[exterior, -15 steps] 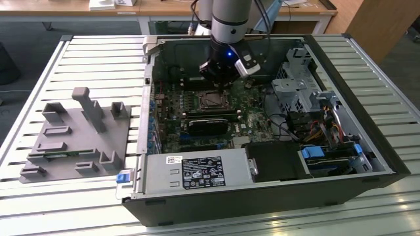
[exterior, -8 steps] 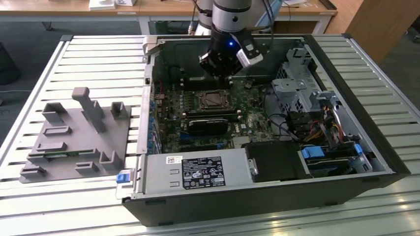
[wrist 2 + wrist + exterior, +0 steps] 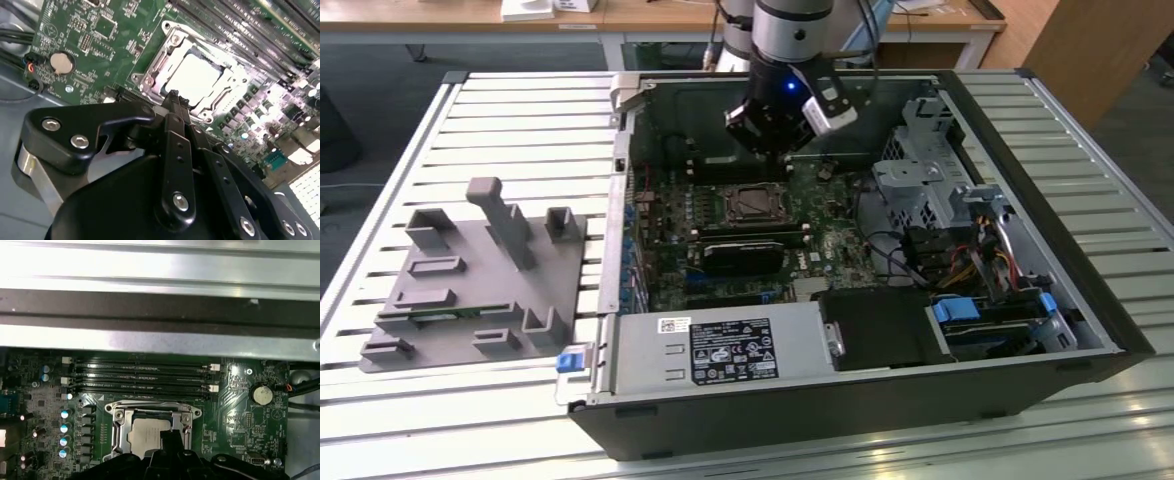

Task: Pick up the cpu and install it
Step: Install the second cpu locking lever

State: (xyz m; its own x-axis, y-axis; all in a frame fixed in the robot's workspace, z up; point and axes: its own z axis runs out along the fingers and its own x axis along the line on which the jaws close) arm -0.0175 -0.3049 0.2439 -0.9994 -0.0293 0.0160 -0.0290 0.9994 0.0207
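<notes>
Silvery square cpu [image 3: 200,75] seated in the motherboard's metal-framed socket [image 3: 116,416].
Black gripper [image 3: 174,96] hovers just above it, fingers pressed together, holding nothing.

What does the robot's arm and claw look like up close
The arm is a silvery-grey cylinder ending in a black wrist section with a small blue light, and a white-cased module is strapped beside it. A thin cable runs down alongside. The claw is matte black: angular linkage plates joined by shiny round silver screws, narrowing to slim fingers, with a polished metal collar at its base.
</notes>
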